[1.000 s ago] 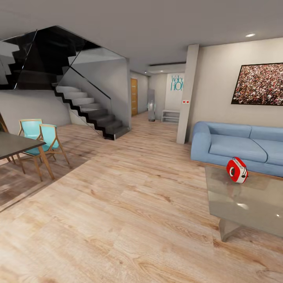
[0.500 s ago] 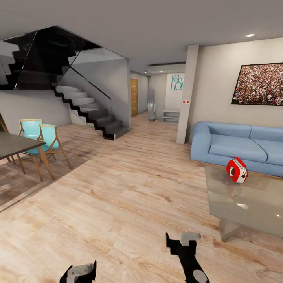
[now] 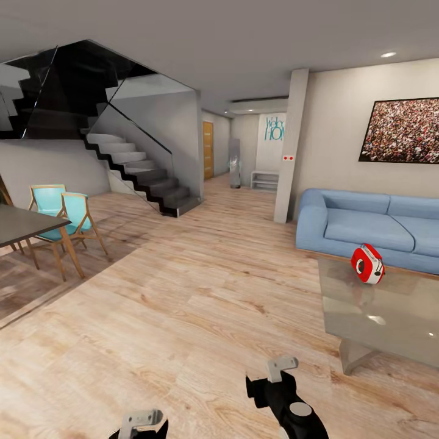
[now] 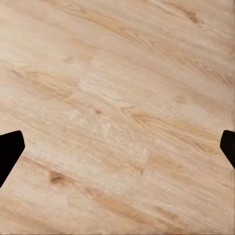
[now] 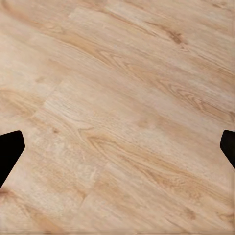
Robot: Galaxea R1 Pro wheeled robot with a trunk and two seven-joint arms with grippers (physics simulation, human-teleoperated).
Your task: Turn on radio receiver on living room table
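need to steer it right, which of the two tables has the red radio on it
The glossy low table in front of the blue sofa carries the radio receiver; the dark dining table by the teal chairs does not.

There's the little red radio receiver (image 3: 367, 264), tilted near the far corner of the glossy low desk (image 3: 390, 323), by the blue sofa.
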